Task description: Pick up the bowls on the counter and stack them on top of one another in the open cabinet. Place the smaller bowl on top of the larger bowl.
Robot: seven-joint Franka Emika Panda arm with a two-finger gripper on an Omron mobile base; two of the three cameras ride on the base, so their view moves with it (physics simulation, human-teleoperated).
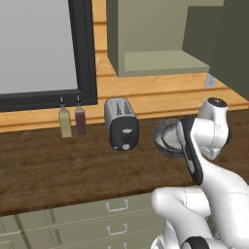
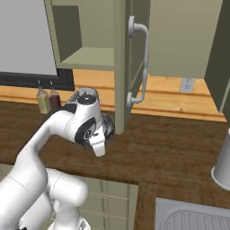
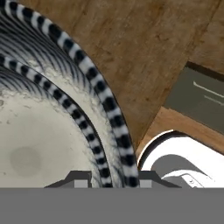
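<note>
Surface: dark wood counter [image 1: 58, 165], toaster [image 1: 121, 124] beside.
Arm: bent low over the bowls [image 1: 168, 138].
Claw [image 3: 109, 177]: narrowly clamped astride nested rims.
Bowls: upright, mouths up.

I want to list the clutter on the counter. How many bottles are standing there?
2. A yellowish bottle and a dark red bottle stand side by side at the back of the counter, left of the toaster. The arm may hide others.
</note>
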